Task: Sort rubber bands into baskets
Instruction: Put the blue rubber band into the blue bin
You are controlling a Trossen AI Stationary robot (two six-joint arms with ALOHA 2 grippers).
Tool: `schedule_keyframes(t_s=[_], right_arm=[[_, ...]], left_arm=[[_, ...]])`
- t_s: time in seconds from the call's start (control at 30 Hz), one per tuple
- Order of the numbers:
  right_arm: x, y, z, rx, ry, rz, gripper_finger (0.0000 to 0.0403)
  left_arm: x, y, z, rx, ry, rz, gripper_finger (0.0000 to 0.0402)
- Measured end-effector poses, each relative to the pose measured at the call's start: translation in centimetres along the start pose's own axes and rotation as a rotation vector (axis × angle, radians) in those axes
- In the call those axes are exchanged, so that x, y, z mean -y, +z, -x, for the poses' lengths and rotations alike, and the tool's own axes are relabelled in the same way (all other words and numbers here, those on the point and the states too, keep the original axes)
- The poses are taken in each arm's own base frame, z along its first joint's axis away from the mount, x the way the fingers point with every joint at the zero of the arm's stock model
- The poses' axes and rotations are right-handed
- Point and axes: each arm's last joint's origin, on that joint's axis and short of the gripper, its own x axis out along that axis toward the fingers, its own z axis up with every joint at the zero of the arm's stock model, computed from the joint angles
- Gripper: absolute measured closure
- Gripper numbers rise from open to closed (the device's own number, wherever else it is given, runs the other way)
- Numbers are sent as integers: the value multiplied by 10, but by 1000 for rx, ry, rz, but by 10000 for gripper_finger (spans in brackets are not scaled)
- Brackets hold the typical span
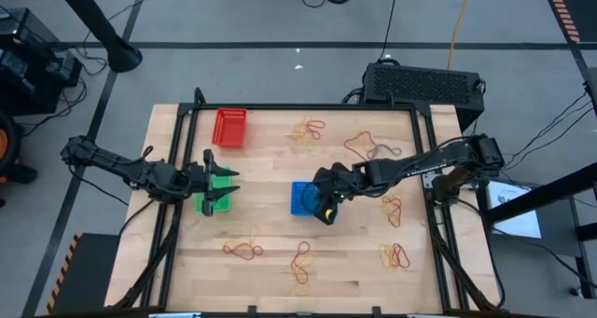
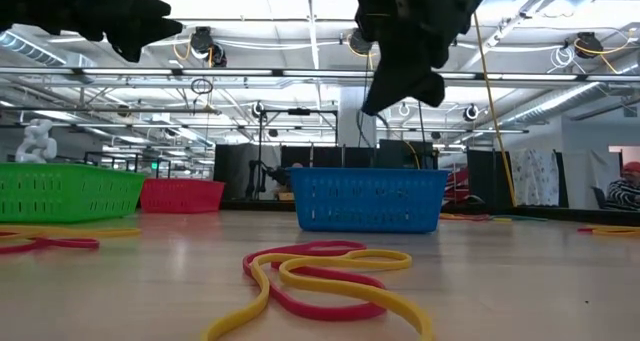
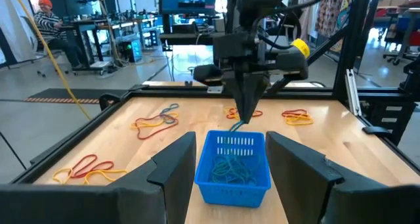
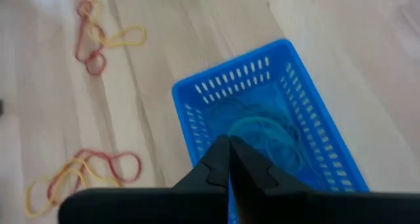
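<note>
Right gripper (image 3: 241, 115): dark, tapering to a wedge, jaws pressed together. A thin blue-green rubber band (image 3: 235, 126) dangles at its tips in the left wrist view; whether it is pinched cannot be told.

Directly below it: blue basket (image 1: 304, 198), rectangular plastic with slotted perforated walls and a smooth rim. Contents: a tangled heap of thin blue and teal bands (image 4: 262, 135) on its floor.

Beyond that basket, on the pale wooden plank table (image 1: 270, 234): loose red and yellow bands (image 4: 102, 37) in small knots, near but apart from the basket, with further clusters scattered toward the table edges. A red and yellow loop (image 2: 320, 276) lies flat close to the low camera.

Left gripper (image 1: 220, 180): dark, two broad flat fingers (image 3: 174, 171) set wide apart, nothing between them, poised at the green basket (image 1: 217, 193), well apart from the right gripper. That basket is of the same perforated plastic; its contents cannot be seen.

Red basket (image 1: 230, 128): same make, farther back from the left gripper, near the table's rear edge.

No readable writing.
</note>
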Motion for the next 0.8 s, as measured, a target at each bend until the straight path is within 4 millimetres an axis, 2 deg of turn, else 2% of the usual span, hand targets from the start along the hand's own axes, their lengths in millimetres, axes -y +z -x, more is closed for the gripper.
schedule_keyframes(t_s=[0.27, 0.57, 0.8], right_arm=[[2, 5, -3, 69, 40, -23, 393], [4, 5, -4, 65, 37, -2, 318], [23, -1, 6, -61, -65, -16, 297]], left_arm=[[0, 0, 0, 0, 0, 0, 210], [0, 0, 0, 0, 0, -1, 210], [0, 0, 0, -1, 0, -1, 210]])
